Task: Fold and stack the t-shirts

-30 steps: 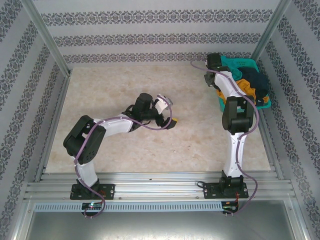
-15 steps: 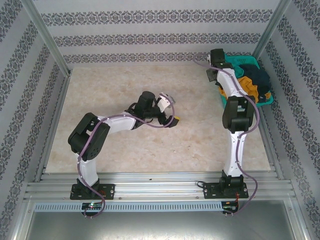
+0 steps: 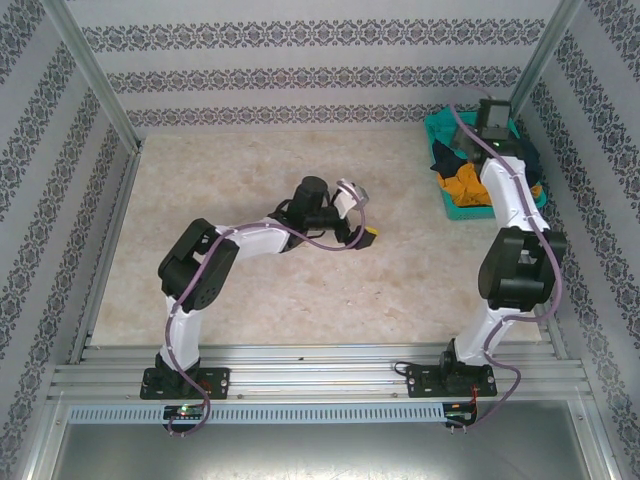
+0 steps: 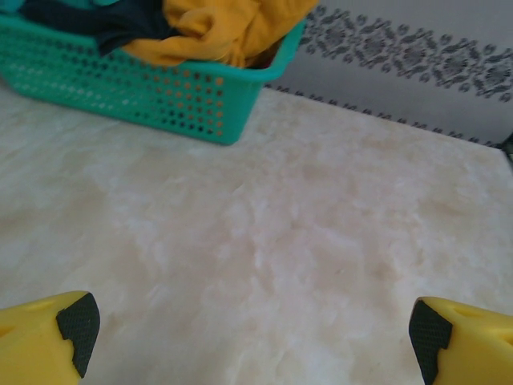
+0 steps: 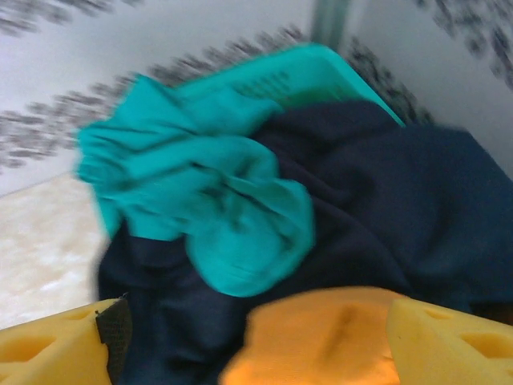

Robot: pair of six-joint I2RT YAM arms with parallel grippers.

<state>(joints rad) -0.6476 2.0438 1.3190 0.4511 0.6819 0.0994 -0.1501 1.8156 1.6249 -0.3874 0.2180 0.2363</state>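
Note:
The t-shirts lie crumpled in a teal mesh basket [image 3: 454, 209] at the back right. An orange-yellow shirt [image 3: 463, 184] sits at its near end, with a dark navy shirt [image 3: 450, 160] behind it. My right wrist [image 3: 495, 120] hangs over the basket. In the right wrist view, my right gripper [image 5: 256, 349] is open just above the orange-yellow shirt [image 5: 321, 341], facing a teal shirt [image 5: 224, 216] and the navy shirt [image 5: 401, 200]. My left gripper [image 3: 368, 235] is open low over bare table, empty, left of the basket [image 4: 160, 92].
The marble-look tabletop [image 3: 260, 180] spreads left and in front of the basket. Patterned walls and metal corner posts [image 3: 535, 60] close in the back and sides, right behind the basket. The right arm's elbow [image 3: 520, 268] stands near the right wall.
My right arm has swung from the basket's left side to over its right side, uncovering the shirts. My left gripper has slid right, toward the basket.

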